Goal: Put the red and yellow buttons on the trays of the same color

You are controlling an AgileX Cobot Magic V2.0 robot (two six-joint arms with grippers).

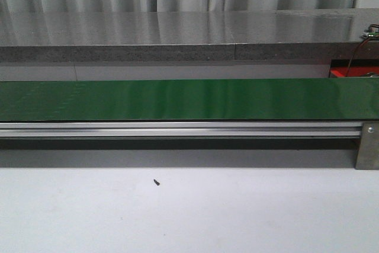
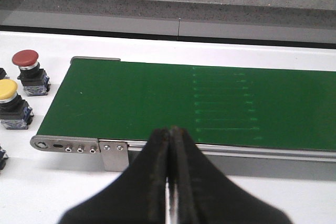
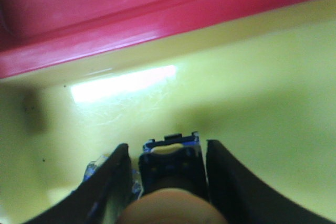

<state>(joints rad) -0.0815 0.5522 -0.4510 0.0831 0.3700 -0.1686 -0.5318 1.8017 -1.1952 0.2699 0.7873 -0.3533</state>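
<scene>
Over yellow tray (image 3: 252, 103), right fingers (image 3: 113, 182) flank yellow button (image 3: 170, 169).

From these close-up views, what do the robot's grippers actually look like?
Both look black and matte. The left gripper has two broad, smooth fingers tapering to narrow tips. The right gripper shows two flat-sided black fingers. No cables, markings or arm links show; the front view shows neither arm.

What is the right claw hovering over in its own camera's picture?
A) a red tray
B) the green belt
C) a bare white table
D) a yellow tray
D: the right claw holds a button with yellow tray floor filling the view under it; the red tray lies beyond the yellow one.
</scene>
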